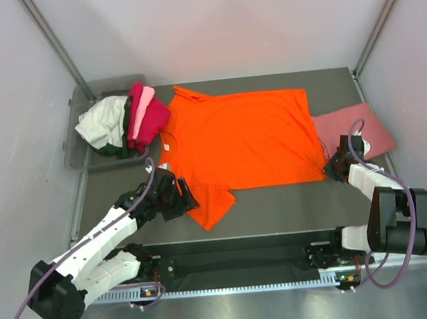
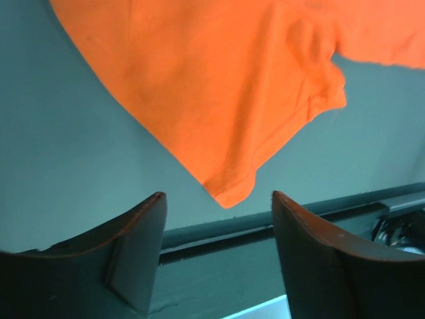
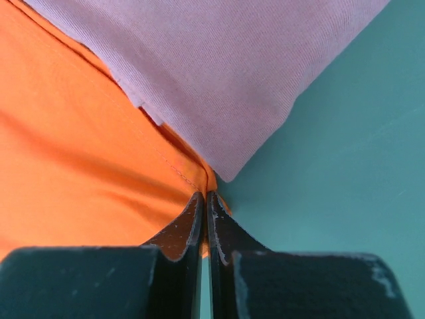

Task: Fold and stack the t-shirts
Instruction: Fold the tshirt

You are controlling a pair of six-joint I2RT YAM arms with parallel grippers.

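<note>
Though half-hidden, orange hem (image 3: 189,174) between fingertips (image 3: 188,224)

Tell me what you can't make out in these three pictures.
Top view: what lies low in the grey bin, covered by the heaped t-shirts.
Left wrist view: most of the orange t-shirt, cut off by the top edge.
Right wrist view: most of the salmon-pink t-shirt, cut off by the top edge.

White panel walls (image 1: 225,25) on left, back and right. Grey metal strut (image 1: 52,39) in the upper-left corner, second strut (image 1: 383,17) upper right. Dark grey-green tabletop (image 1: 291,205) mid-frame. Black rail (image 1: 243,257) along its lower edge, brushed metal plate (image 1: 248,316) at bottom. Light soft, even.
</note>
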